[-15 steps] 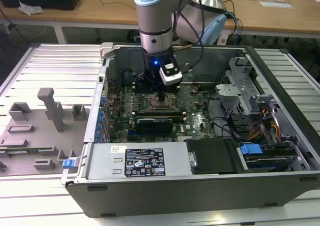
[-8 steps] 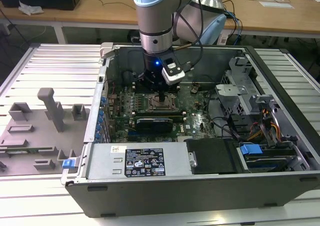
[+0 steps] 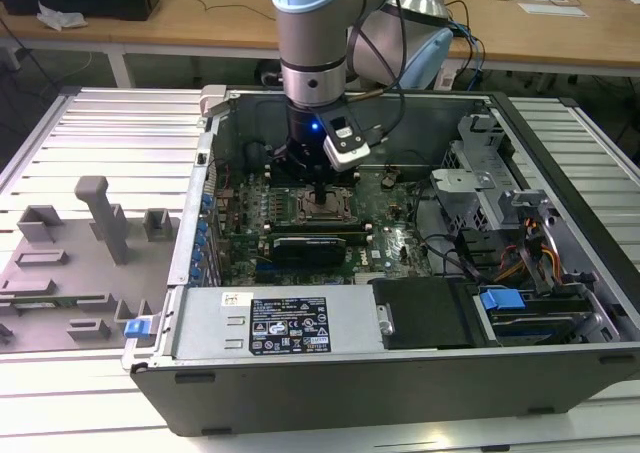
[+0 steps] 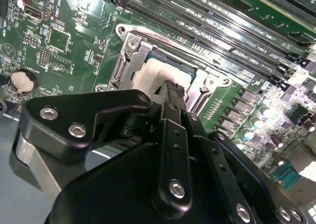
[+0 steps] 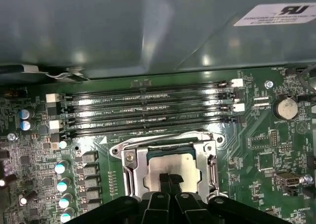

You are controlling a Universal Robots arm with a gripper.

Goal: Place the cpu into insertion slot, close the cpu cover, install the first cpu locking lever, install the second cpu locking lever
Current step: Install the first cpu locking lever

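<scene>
Gripper, fingers pinched together with nothing visibly between them, bears on the cpu seated in the insertion slot under the lowered cpu cover, memory slots at twelve o'clock; off-centre pressure risks bending socket contacts

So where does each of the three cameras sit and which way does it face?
Exterior view: off the arm, above the open computer case, facing the grey arm.
First wrist view: on the wrist, facing the silver-topped square cpu beyond the black gripper.
Second wrist view: on the wrist, behind the gripper.
Both wrist views share cpu and gripper.
</scene>
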